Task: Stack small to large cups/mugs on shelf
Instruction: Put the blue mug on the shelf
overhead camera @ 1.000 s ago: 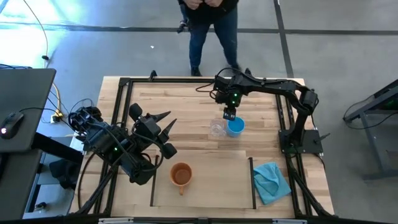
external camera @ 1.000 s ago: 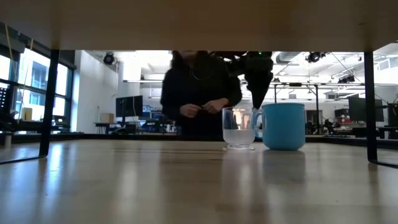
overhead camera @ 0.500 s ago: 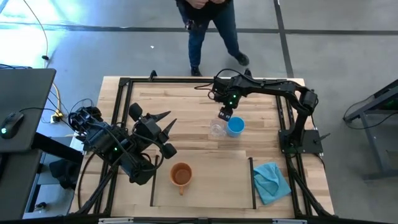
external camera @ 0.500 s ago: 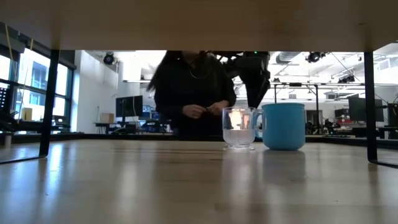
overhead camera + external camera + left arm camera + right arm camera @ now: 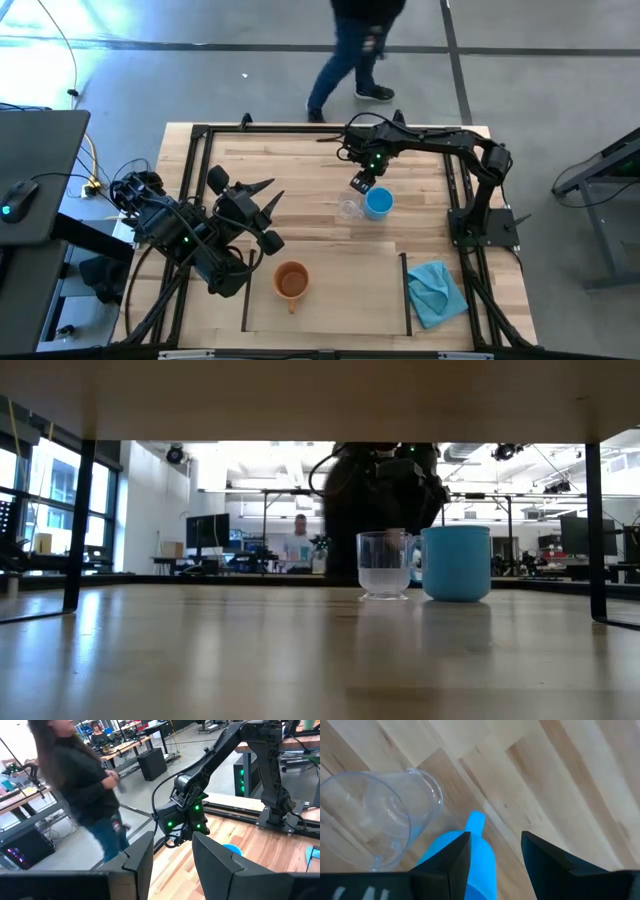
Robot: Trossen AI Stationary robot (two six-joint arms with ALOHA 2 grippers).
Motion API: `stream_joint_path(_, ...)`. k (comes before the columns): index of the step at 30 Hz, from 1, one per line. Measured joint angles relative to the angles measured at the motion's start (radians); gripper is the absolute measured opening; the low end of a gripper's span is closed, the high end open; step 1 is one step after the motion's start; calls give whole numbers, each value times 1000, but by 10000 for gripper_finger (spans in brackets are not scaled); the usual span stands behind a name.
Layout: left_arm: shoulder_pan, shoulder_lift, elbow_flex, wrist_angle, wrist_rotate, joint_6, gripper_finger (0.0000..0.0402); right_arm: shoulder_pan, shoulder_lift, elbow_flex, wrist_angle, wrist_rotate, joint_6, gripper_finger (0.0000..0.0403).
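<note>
The bright blue mug (image 5: 379, 203) and the clear glass cup (image 5: 348, 209) stand side by side on the striped tabletop, at the far right of centre. In the low view the glass cup (image 5: 384, 565) is left of the blue mug (image 5: 456, 563). My right gripper (image 5: 358, 184) hovers open above them. In its wrist view my right gripper (image 5: 495, 860) has the blue mug's handle (image 5: 476, 820) under the gap between its fingers. The orange mug (image 5: 291, 281) stands upright on the pale shelf (image 5: 340, 300), near its left strip. My left gripper (image 5: 270, 212) waits open at the table's left.
A teal cloth (image 5: 436, 292) lies right of the shelf's right black strip (image 5: 405, 295). A black metal frame (image 5: 190, 180) edges the table. A person (image 5: 358, 45) walks on the floor beyond the far edge. Bare wood lies between the cups and the orange mug.
My right gripper has turned a little and stays open above the two vessels. The cups have not moved. The person beyond the far edge has walked off toward the right.
</note>
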Motion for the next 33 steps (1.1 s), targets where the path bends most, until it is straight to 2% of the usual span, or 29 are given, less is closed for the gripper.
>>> stream_joint_path(23, 0, 0, 0, 0, -4, 23, 124, 19, 0, -12, 3, -22, 40, 165)
stream_joint_path(33, 0, 0, 0, 0, -4, 26, 124, 19, 41, -12, -1, -35, 44, 165)
